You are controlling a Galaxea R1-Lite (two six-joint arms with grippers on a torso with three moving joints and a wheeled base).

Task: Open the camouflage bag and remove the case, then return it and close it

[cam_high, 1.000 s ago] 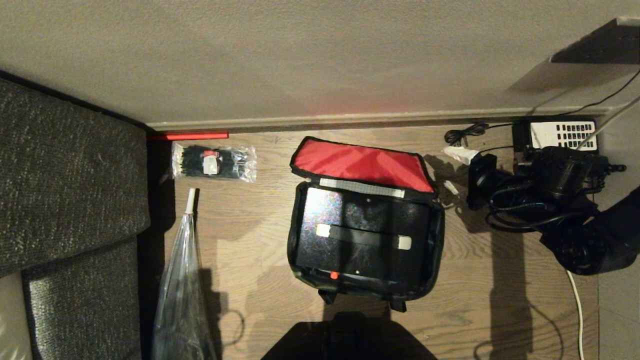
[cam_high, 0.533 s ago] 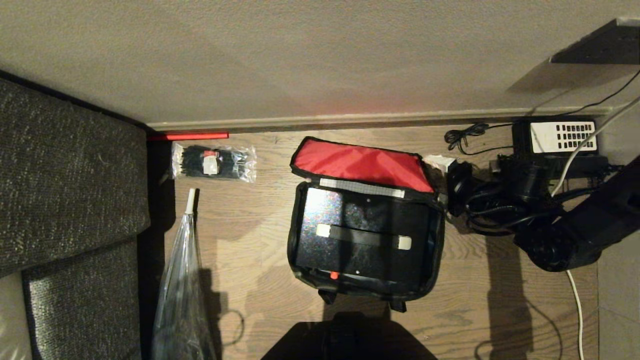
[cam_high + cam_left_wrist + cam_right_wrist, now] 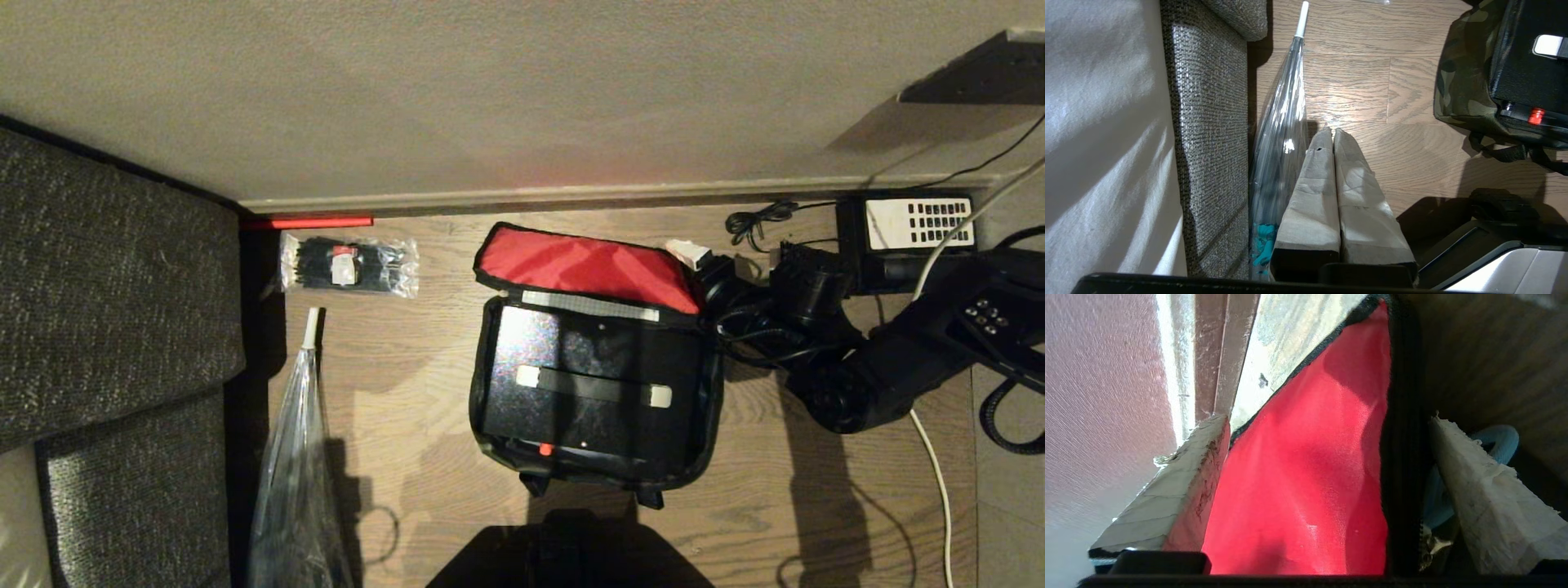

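astride the red lid [image 3: 1306, 465], right claw [image 3: 1327, 457] agape

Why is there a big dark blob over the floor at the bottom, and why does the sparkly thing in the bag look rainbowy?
Head view: the blob is part of the robot's own body; the case catches light, so its glittery face speckles with colour. Left wrist view: bright glare streaks the clear plastic umbrella. Right wrist view: the red lid lining sits very close and looks soft.
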